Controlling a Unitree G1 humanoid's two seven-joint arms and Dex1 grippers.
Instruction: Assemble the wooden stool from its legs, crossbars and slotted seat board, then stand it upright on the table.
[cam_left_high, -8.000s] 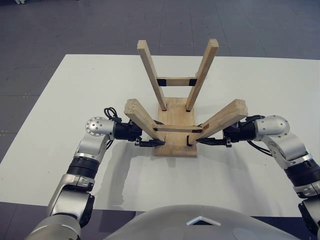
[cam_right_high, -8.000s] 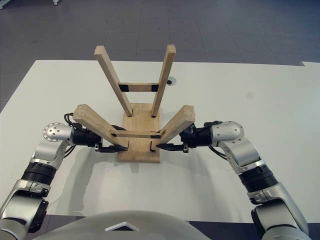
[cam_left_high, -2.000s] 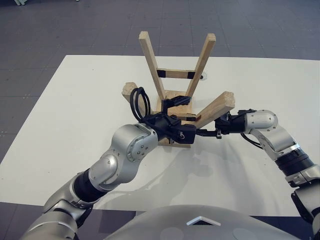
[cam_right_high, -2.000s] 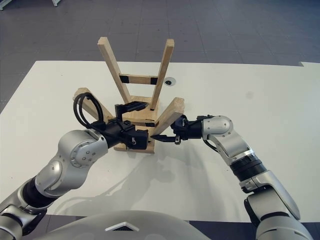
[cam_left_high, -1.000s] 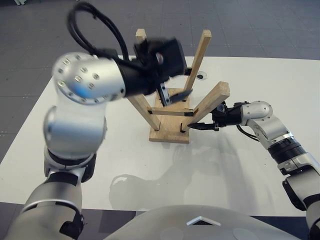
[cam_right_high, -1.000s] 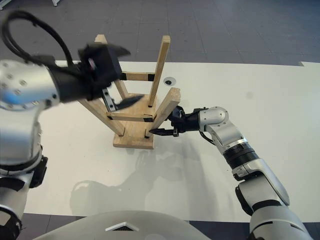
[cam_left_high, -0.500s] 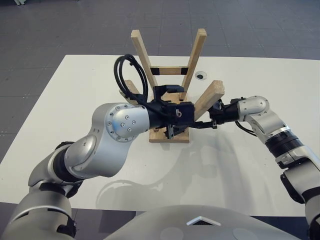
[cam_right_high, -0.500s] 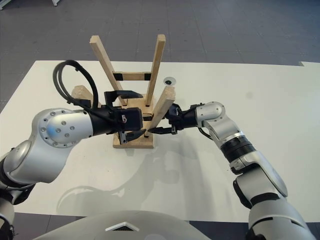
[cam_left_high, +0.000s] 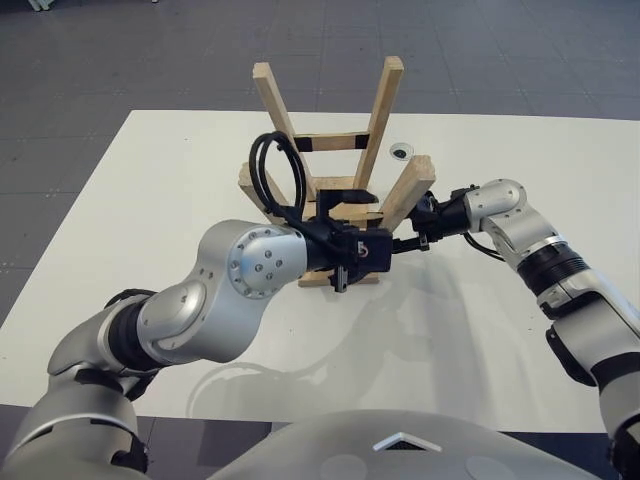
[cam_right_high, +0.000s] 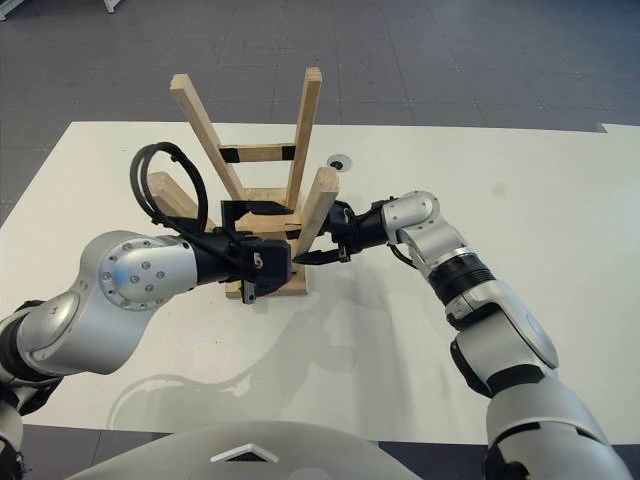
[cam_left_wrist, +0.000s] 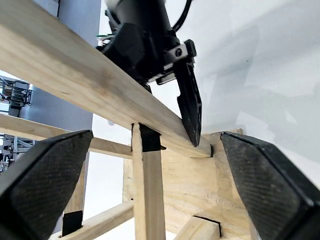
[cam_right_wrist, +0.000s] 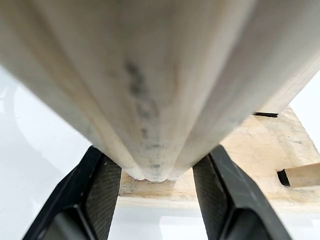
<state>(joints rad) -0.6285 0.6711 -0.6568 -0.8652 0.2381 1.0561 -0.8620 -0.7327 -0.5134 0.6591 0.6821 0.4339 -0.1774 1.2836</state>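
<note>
Low on the near right leg (cam_left_high: 410, 185) of the upturned pale wooden stool (cam_right_high: 300, 140), the right gripper (cam_left_high: 413, 240) is clamped. Its two black fingers (cam_right_wrist: 100, 200) press on opposite faces of the square-cut timber, close above the flat slotted seat board (cam_left_wrist: 192, 187). Just beside it, the left gripper (cam_left_high: 348, 236) is spread wide and holds nothing, its ribbed black pads (cam_left_wrist: 47, 182) well apart on either side of the near crossbar (cam_left_wrist: 147, 200). The stool rests seat-down near the middle of the rectangular white table (cam_left_high: 150, 200), with all four legs pointing up and splaying outward. Its wood is light and unpainted, with the grain showing. The far left leg (cam_left_high: 277, 110) and far right leg (cam_left_high: 381, 110) are joined partway up by the far crossbar (cam_left_high: 332, 142). Black bands (cam_left_wrist: 150, 139) wrap the crossbar ends where they meet the legs. The near left leg (cam_left_high: 255, 185) is partly hidden by the left arm's looped black cable (cam_left_high: 280, 170). The seat board holds the feet of the legs in dark-edged slots cut through it. A small round fitting (cam_left_high: 401, 151) sits in the table top just beyond the far right leg.
</note>
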